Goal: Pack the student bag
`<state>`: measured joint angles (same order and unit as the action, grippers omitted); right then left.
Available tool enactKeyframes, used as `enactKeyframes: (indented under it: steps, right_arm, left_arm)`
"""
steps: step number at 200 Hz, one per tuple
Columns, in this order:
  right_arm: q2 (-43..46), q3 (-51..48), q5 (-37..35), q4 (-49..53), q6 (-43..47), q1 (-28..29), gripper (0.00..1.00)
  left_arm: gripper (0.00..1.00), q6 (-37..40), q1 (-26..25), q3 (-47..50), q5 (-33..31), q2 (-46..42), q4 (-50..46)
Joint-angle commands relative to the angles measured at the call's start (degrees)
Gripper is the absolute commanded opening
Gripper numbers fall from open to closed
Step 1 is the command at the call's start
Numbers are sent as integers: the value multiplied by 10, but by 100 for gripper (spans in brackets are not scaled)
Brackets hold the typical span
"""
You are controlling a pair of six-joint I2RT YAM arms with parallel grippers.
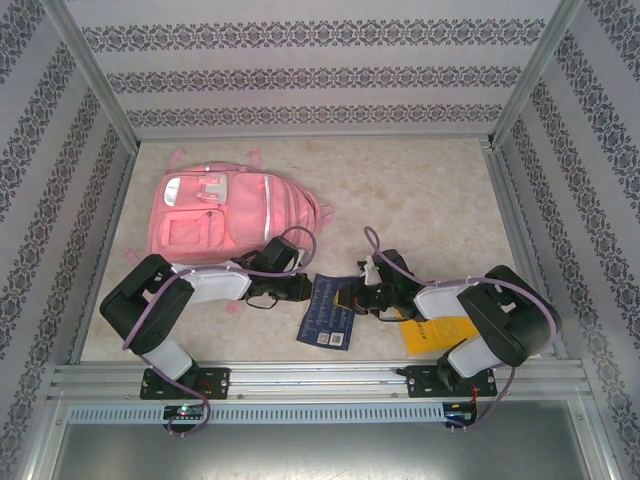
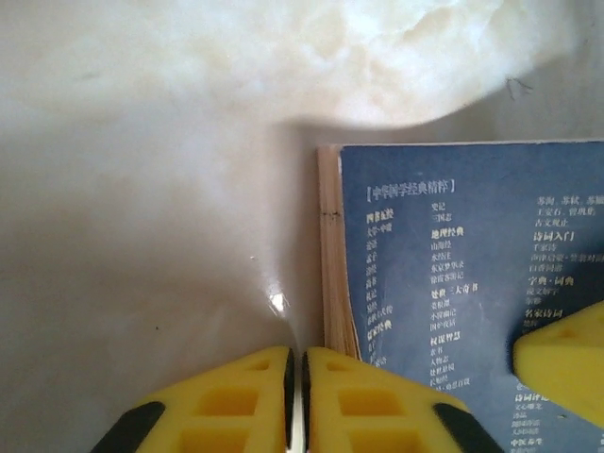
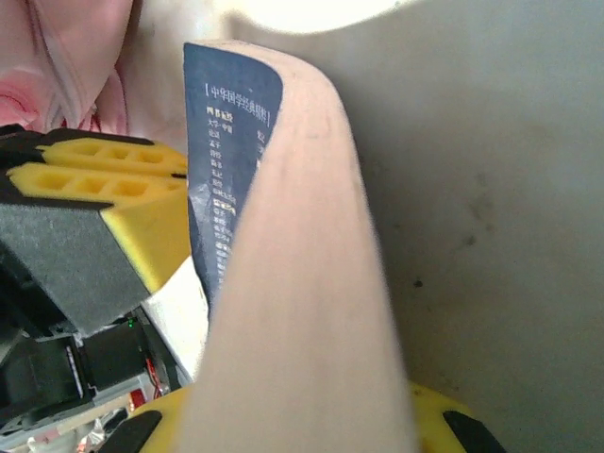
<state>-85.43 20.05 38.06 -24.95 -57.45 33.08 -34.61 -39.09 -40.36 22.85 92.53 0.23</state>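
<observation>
student bag (image 1: 215,215) lay flat at far left; judged soft, light, floppy, best taken by strap or pocket hem | left gripper (image 2: 295,377) pressed together, empty, beside paperback (image 2: 453,283) | right gripper (image 1: 346,298) clamped paperback, bowing it

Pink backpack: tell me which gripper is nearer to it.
Left. The left gripper sits just off the pink backpack, by its near right corner. The right gripper is farther right, gripping the far edge of the blue book.

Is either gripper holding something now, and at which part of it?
The right gripper pinches the dark blue book at one edge, bending it upward. The left gripper is shut beside the book and holds nothing.
</observation>
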Motion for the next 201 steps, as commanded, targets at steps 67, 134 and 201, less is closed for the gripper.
enactKeyframes:
  steps: [67, 134, 201]
  right_arm:
    - [327, 18, 5, 94, 116, -26, 0]
    - [386, 54, 146, 10, 82, -12, 0]
    - [414, 78, 176, -11, 63, 30, 0]
  left_arm:
    - [67, 45, 29, -18, 89, -250, -123]
    - [71, 74, 31, -83, 245, -290, -186]
    - [68, -21, 32, -49, 416, -333, -32]
